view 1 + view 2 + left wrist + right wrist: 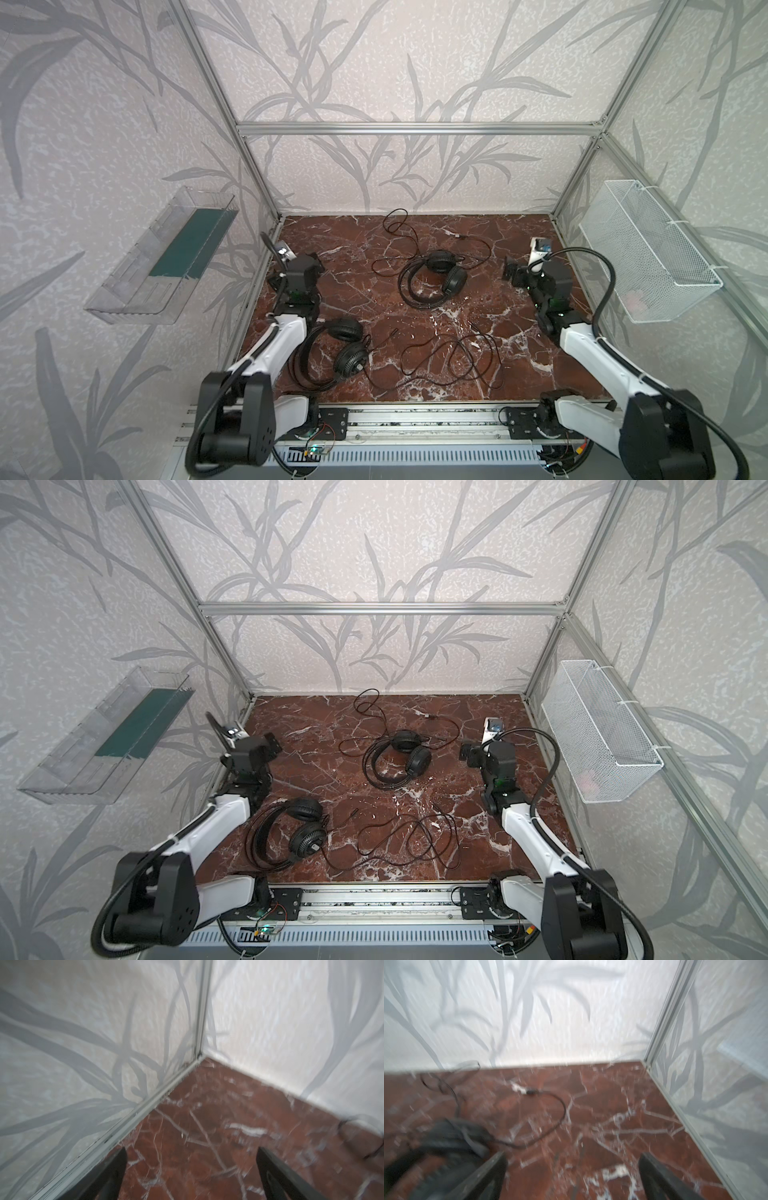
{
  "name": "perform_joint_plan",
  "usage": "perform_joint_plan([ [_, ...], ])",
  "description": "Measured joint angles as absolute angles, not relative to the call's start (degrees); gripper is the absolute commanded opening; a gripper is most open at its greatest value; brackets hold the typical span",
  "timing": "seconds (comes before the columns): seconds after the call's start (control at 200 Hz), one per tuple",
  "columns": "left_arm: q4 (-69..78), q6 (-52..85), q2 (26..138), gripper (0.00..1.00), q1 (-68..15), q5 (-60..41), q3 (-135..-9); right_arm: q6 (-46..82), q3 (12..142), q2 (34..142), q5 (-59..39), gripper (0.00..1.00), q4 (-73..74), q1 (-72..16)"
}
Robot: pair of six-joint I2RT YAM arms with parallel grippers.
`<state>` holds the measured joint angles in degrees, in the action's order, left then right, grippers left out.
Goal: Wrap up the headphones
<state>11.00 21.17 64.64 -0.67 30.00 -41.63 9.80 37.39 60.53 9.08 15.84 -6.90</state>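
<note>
Marble tabletop (340, 291) carries two headphones (441, 262) amid tangled cables (564, 1109); left fingers (108, 1178) and right fingers (488, 1174) gape wide, empty.

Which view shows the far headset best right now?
Both top views: the far headset lies whole and sharp. The right wrist view catches only a blurred earcup; the left wrist view shows no earcup.

Two black over-ear headsets lie flat on the table (345, 291), cables unwrapped. Far headset (452, 281) sits just past centre at 12 o'clock, its cable (564, 1108) looping toward 11. Near headset (351, 360) sits at 8 o'clock, its cable (465, 353) tangled toward its 3 o'clock.
</note>
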Motion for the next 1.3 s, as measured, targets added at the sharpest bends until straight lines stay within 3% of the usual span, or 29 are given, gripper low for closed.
perform_joint_plan([
  [0.08, -2.4, 27.6, 56.4, 0.99, 0.4, 28.2, -50.1, 23.9, 42.2, 55.0, 11.3, 0.99, 8.3, -6.9],
  [0.215, -28.2, 40.8, 46.9, 0.99, 0.6, 24.8, -58.2, 36.4, 35.2, 48.8, 6.3, 0.99, 8.1, -5.1],
  [0.38, -54.9, 49.1, 47.2, 0.99, 1.3, 17.6, -60.9, 39.6, 35.2, 54.4, -2.1, 0.99, -0.9, -6.5],
  [0.525, -70.5, 52.1, 48.2, 0.98, 1.3, 14.2, -60.9, 36.5, 40.2, 58.1, -4.5, 0.99, -7.2, -15.1],
  [0.715, -75.5, 51.6, 48.1, 0.93, 1.3, 11.0, -55.4, 31.5, 41.3, 58.6, -3.6, 0.99, -10.2, -27.4],
  [0.765, -75.5, 51.4, 48.0, 0.88, 1.3, 9.5, -52.8, 30.8, 41.0, 58.5, -3.4, 0.99, -10.7, -28.8],
  [1.05, -70.9, 52.1, 47.9, 0.88, 0.4, -3.6, -41.3, 29.8, 36.3, 58.3, -3.3, 0.99, -11.0, -33.4],
  [1.299, -70.8, 58.9, 47.2, 0.90, -10.0, -1.1, -40.6, 29.3, 34.2, 58.2, -3.5, 0.99, -10.8, -37.2],
])
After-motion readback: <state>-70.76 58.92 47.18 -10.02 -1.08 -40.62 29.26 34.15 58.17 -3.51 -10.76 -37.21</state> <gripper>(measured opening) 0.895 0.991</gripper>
